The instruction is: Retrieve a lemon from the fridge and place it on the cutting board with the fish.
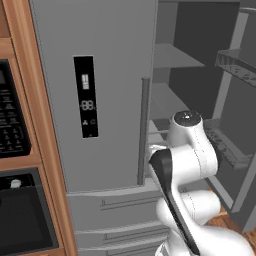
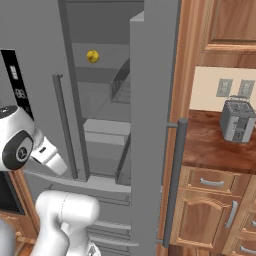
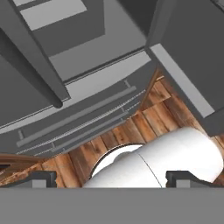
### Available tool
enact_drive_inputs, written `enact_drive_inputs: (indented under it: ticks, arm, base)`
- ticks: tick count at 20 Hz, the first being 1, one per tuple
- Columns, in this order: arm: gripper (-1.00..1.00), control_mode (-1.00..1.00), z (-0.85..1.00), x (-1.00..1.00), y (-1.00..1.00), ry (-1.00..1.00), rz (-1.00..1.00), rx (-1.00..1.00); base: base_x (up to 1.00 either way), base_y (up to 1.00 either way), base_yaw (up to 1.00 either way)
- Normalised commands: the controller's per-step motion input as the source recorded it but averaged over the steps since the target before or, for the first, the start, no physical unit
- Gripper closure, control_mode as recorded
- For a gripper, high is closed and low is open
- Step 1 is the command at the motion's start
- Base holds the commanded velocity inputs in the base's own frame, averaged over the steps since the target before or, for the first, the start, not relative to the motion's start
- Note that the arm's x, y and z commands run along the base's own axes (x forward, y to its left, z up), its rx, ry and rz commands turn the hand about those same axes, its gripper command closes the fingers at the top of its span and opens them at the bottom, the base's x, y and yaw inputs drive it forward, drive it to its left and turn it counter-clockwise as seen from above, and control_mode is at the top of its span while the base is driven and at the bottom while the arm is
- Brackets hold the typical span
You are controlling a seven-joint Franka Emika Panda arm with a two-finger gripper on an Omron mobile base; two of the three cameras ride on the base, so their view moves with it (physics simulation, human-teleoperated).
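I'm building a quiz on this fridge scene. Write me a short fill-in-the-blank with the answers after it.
1. The lemon lies on a shelf inside the ____.
2. The fridge's right door stands ____.
3. The toaster stands on the ____.
4. The pincer's fingertips stand wide apart, holding ____.

Missing words: fridge; open; counter; nothing

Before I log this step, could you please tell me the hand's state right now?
Hand: open, holding nothing.
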Motion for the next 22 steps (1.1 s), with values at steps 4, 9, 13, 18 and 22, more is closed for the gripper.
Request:
enact_drive_inputs:
  ticks: [4, 9, 13, 18, 22]
  arm:
    - [-1.00, -1.00, 0.40, -0.01, 0.39, 0.05, 0.00, 0.08]
    - [-1.00, -1.00, 0.01, 0.13, 0.08, 0.01, 0.11, -0.02]
    - [-1.00, -1.00, 0.10, 0.07, -0.01, 0.00, 0.36, 0.00]
    - [-1.00, -1.00, 0.14, 0.01, -0.03, -0.10, 0.31, -0.06]
    - [-1.00, -1.00, 0.02, 0.17, -0.01, -0.24, 0.14, -0.07]
  base:
    - [0.00, 0.00, 0.00]
    - [0.00, 0.00, 0.00]
    - [0.00, 0.00, 0.00]
    - [0.00, 0.00, 0.00]
    - [0.00, 0.00, 0.00]
